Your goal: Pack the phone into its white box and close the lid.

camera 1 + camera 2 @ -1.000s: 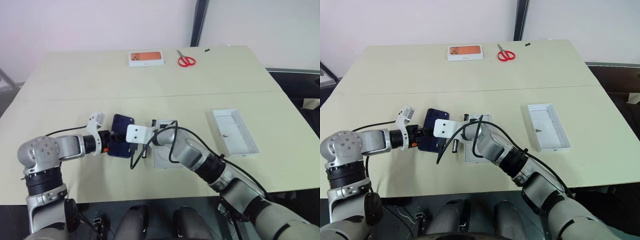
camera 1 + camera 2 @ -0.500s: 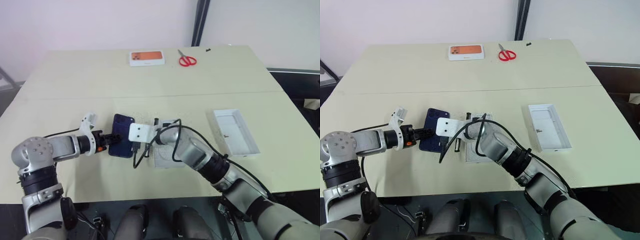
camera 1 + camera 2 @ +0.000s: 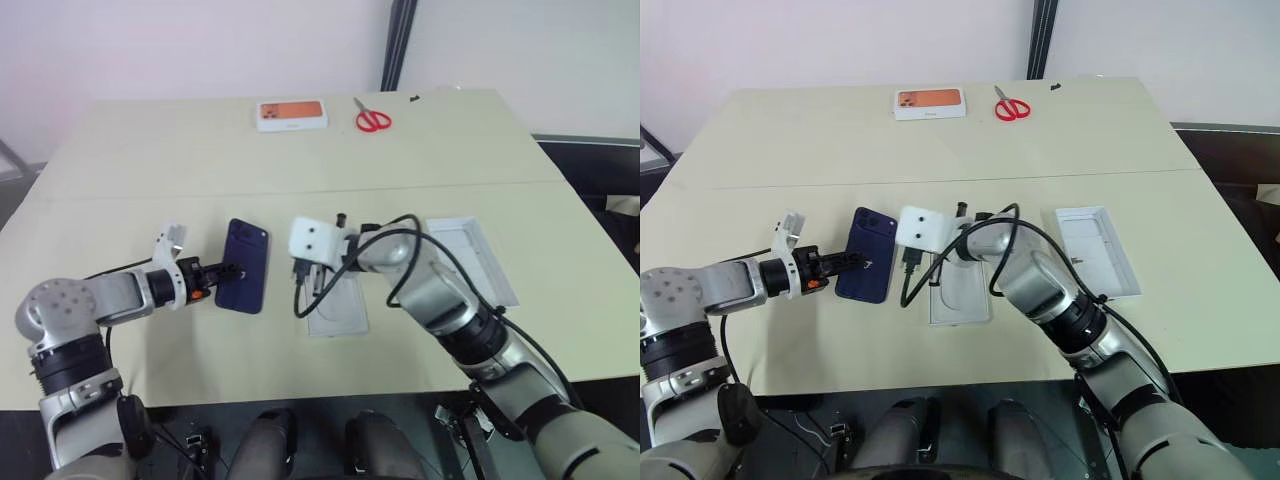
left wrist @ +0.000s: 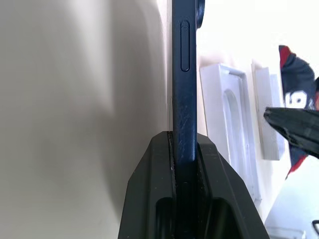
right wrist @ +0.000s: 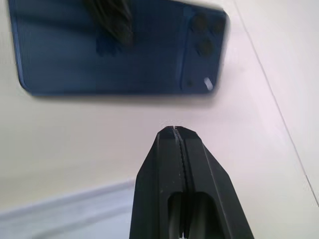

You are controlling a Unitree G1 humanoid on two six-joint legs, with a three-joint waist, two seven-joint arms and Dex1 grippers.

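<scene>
Beige table (image 3: 150, 160): one lid (image 3: 478, 262) far right, one white box (image 3: 338, 308) centre, one navy phone (image 3: 246, 280) just left of it, long axis running away from the robot. Left gripper (image 3: 232, 270) clamps the phone's left edge; right gripper (image 5: 173, 130), fingers pressed together and empty, hovers between phone and box.
</scene>
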